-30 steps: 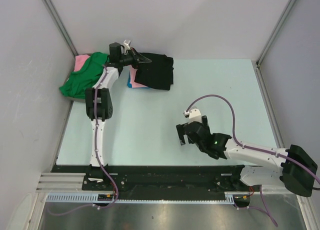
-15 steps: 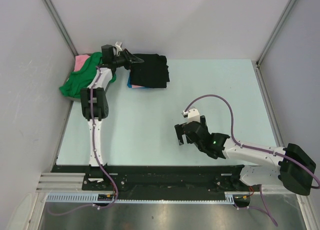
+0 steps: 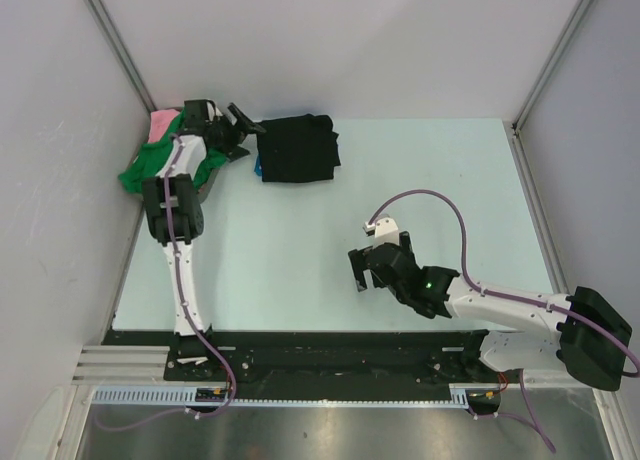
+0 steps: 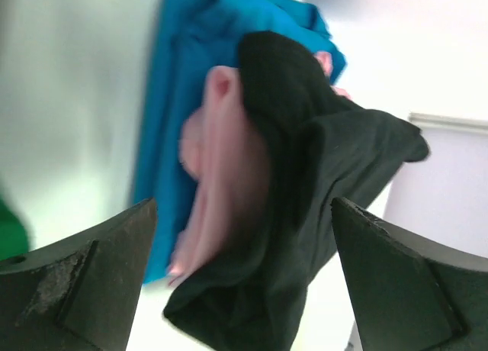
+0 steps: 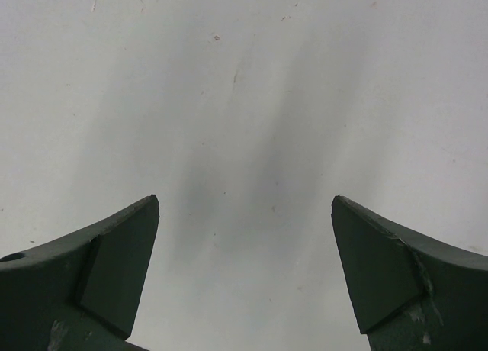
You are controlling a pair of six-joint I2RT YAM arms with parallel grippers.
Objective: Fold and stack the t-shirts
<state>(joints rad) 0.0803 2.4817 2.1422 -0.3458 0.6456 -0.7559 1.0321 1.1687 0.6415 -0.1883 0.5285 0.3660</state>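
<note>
A folded black t-shirt [image 3: 298,148] lies at the back of the table on top of a blue t-shirt [image 3: 259,166], whose edge peeks out on the left. In the left wrist view the stack shows in layers: blue [image 4: 175,99], pink [image 4: 221,175], then black [image 4: 328,183]. My left gripper [image 3: 245,130] is open just left of the stack, jaws wide and holding nothing [image 4: 244,206]. A crumpled green t-shirt [image 3: 150,165] and another pink one [image 3: 160,125] lie in the back left corner, under the left arm. My right gripper [image 3: 365,275] hangs open over bare table [image 5: 244,202].
Grey walls close in the table on the left [image 3: 60,180], back and right. The right arm's cable [image 3: 440,200] loops above the table right of centre. A black rail [image 3: 330,355] runs along the near edge by the arm bases.
My left gripper has opened, let go of the black t-shirt and drawn back to the left. The black t-shirt now rests on the stack. The right arm has barely moved.
</note>
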